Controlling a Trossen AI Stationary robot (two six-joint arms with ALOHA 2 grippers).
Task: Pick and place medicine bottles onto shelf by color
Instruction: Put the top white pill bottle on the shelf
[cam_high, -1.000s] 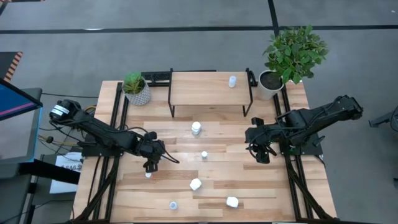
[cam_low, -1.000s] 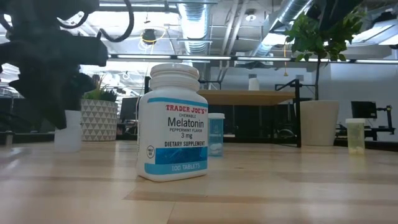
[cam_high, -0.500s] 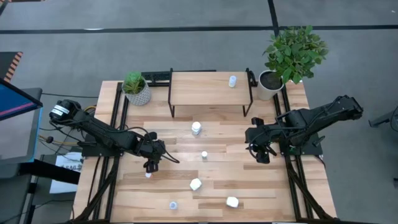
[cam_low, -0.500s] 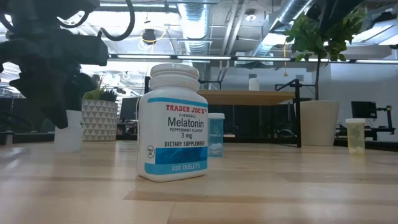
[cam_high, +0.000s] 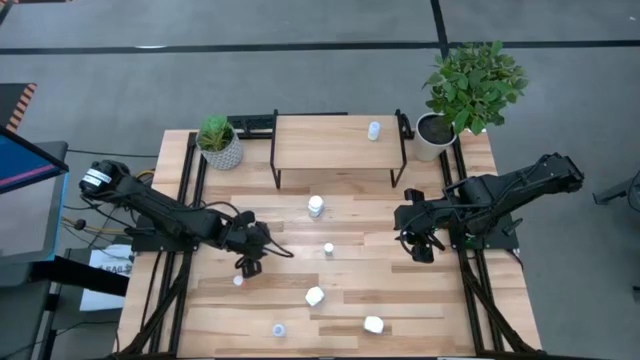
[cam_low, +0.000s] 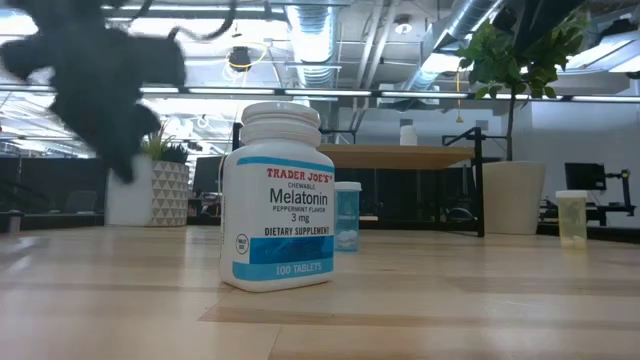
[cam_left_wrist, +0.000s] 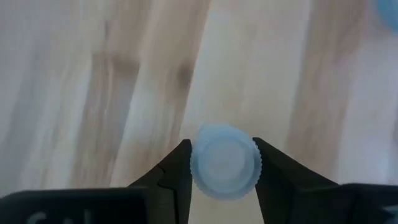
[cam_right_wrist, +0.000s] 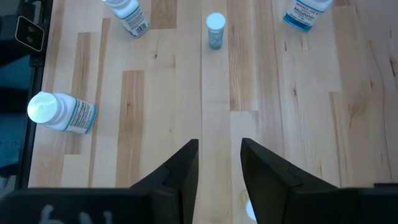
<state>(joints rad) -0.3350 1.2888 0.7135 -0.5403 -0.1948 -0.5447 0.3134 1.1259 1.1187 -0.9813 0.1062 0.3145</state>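
A small pale-blue medicine bottle (cam_left_wrist: 224, 160) sits cap-up between the fingers of my left gripper (cam_left_wrist: 222, 144), at the table's left middle (cam_high: 246, 266). In the low view it is a pale blur (cam_low: 125, 205) under the dark gripper. The shelf (cam_high: 338, 143) stands at the far middle with one small bottle (cam_high: 373, 130) on its top. Loose bottles stand on the table: a white one (cam_high: 315, 206), a tiny one (cam_high: 328, 249), and others near the front (cam_high: 314, 296). My right gripper (cam_high: 418, 250) hovers open over the right side, nothing between its fingers (cam_right_wrist: 219, 168). My left gripper pinches the bottle's ribbed cap by its rim (cam_left_wrist: 194, 163), one finger on each side. The fingers come from above, slanting down. The bottle stays upright, cap facing the camera. Whether its bottom is clear of the table I cannot tell.
Two potted plants stand at the far corners (cam_high: 218, 142) (cam_high: 470, 90). A large Melatonin bottle (cam_low: 277, 195) stands near the front edge, with a white bottle (cam_high: 373, 324) and a small one (cam_high: 278, 329) beside it. Black frame rails (cam_high: 190, 200) run along both table sides.
My left gripper has risen a little and shifted toward the table's right. In the low view the pale bottle under it has shifted right with it. My right arm has kept still.
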